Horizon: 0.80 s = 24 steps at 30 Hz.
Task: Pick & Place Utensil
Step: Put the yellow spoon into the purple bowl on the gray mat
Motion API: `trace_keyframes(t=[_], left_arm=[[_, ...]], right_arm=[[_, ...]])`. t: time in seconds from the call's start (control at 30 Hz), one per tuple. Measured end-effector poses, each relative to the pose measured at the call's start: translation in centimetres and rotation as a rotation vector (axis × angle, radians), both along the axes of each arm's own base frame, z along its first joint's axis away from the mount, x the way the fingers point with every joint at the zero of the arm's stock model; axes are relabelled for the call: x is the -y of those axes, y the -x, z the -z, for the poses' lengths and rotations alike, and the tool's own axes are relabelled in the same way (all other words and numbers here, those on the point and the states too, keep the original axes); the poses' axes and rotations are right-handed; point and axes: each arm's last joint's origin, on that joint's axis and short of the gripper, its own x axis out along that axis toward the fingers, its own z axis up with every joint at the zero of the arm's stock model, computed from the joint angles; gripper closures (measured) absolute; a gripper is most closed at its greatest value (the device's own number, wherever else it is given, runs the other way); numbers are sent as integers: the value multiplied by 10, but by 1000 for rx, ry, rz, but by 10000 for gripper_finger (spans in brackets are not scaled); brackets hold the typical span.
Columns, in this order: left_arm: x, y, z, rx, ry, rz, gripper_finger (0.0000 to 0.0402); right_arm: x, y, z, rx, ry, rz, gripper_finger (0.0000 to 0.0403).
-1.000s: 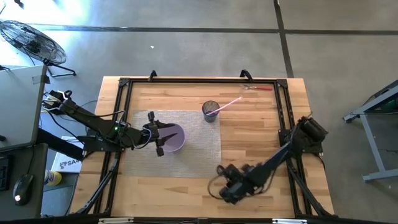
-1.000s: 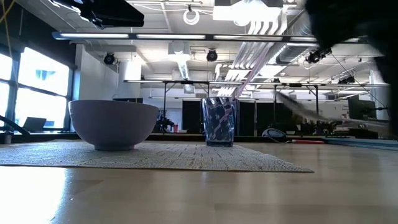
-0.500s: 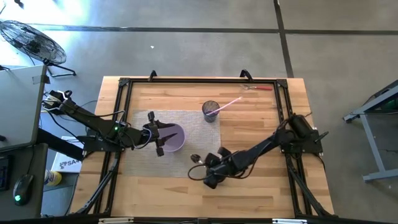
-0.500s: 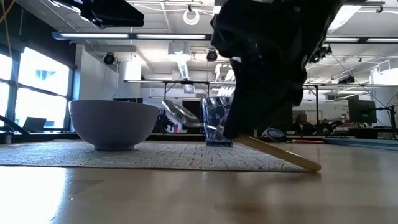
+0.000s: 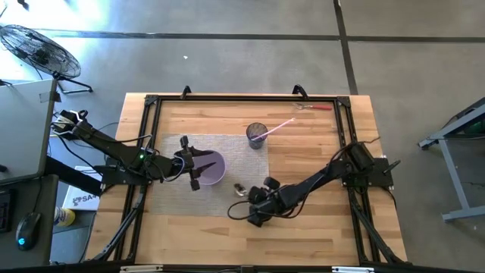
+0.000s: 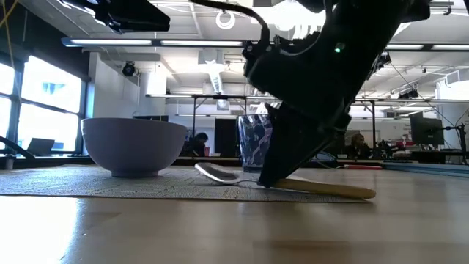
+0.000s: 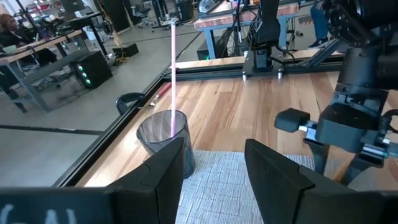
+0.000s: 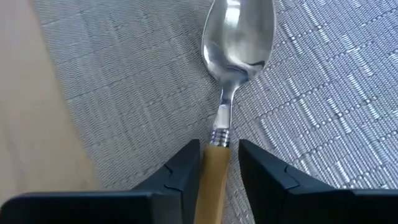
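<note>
A spoon (image 8: 238, 37) with a metal bowl and a pale wooden handle lies flat. Its bowl (image 6: 214, 173) rests on the grey woven mat (image 5: 241, 161) and its handle end (image 6: 355, 192) on the wooden table. My right gripper (image 8: 219, 169) slants down over it, slightly open, with one finger on each side of the handle. My left gripper (image 7: 214, 177) hangs open and empty above the lavender bowl (image 5: 215, 168) on the mat. A mesh cup (image 5: 257, 135) with a pink stick stands at the mat's far corner. My right gripper's fingers (image 8: 186, 171) straddle the spoon's wooden handle (image 8: 214, 163) just behind the metal collar, slanting down from the table's right. A thin gap shows beside the handle, and I cannot tell whether either finger touches it. The spoon lies on the mat and table.
A red-handled tool (image 5: 314, 107) lies at the table's far edge. A black frame rail (image 5: 151, 136) runs around the table top. Bare wood (image 5: 189, 235) spreads along the near side.
My right gripper has swung from the near edge toward the table's left and the mat, sinking and rolling its wrist, with the spoon. The spoon, half a second ago tilted with its bowl raised, now lies flat with its bowl on the mat.
</note>
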Motion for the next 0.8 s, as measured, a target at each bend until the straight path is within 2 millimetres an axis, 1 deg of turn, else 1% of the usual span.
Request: trace_keyframes(t=[0.1,0.2,0.3,0.47,0.6,0.67,0.8], left_arm=[[0,0,0,-1,0,0,236],[0,0,0,0,0,0,236],[0,0,0,-1,0,0,236],[0,0,0,0,0,0,236],[0,0,0,0,0,0,236],[0,0,0,-1,0,0,236],[0,0,0,-1,0,0,236]], right_arm=[[-1,0,0,20,32,15,281],[-5,1,-1,44,52,26,273],[-12,4,0,62,65,41,273],[-24,11,0,108,144,57,277],[-28,13,1,114,178,51,276],[-27,13,3,109,186,54,276],[-25,10,17,89,194,60,273]])
